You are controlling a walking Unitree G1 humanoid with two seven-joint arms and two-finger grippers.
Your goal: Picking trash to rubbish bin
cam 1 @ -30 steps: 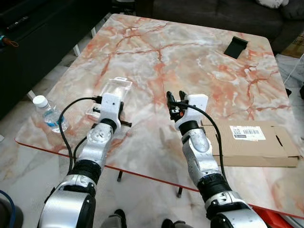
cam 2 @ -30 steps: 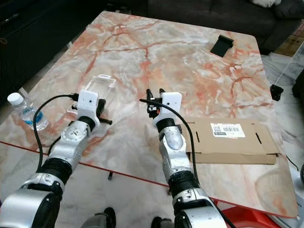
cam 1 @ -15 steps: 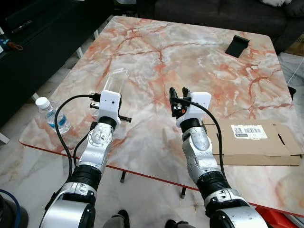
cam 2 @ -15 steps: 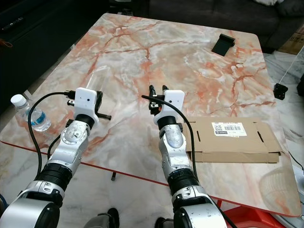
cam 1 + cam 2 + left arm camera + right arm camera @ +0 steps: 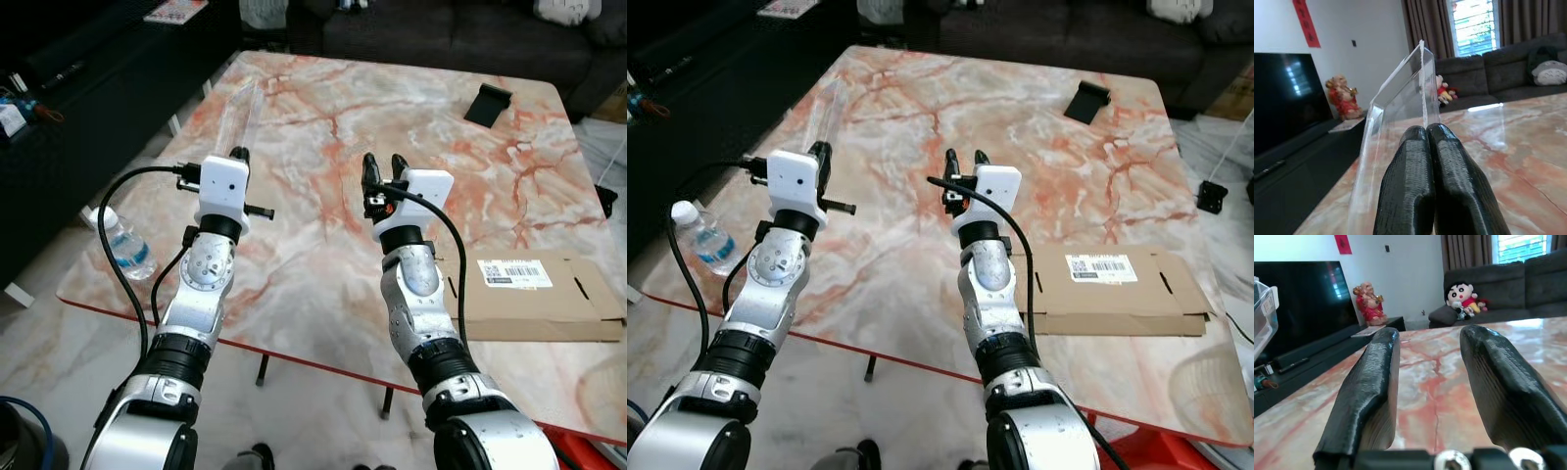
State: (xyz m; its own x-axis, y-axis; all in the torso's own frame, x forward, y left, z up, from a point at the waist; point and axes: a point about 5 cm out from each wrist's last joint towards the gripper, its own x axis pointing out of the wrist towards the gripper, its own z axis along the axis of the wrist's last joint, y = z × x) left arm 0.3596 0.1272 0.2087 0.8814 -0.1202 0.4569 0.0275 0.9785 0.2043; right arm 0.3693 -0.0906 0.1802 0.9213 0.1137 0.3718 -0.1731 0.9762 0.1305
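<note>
Packaging [image 5: 1400, 93], clear plastic, pinched between left gripper [image 5: 1435, 147] fingers, held above table [image 5: 323, 147] for binning. Right gripper [image 5: 378, 174] fingers spread, empty, hovering ready.

One clear plastic package [image 5: 1400, 103], one water bottle [image 5: 125, 245], one flattened cardboard box [image 5: 534, 299], one black stand [image 5: 487, 103].
</note>
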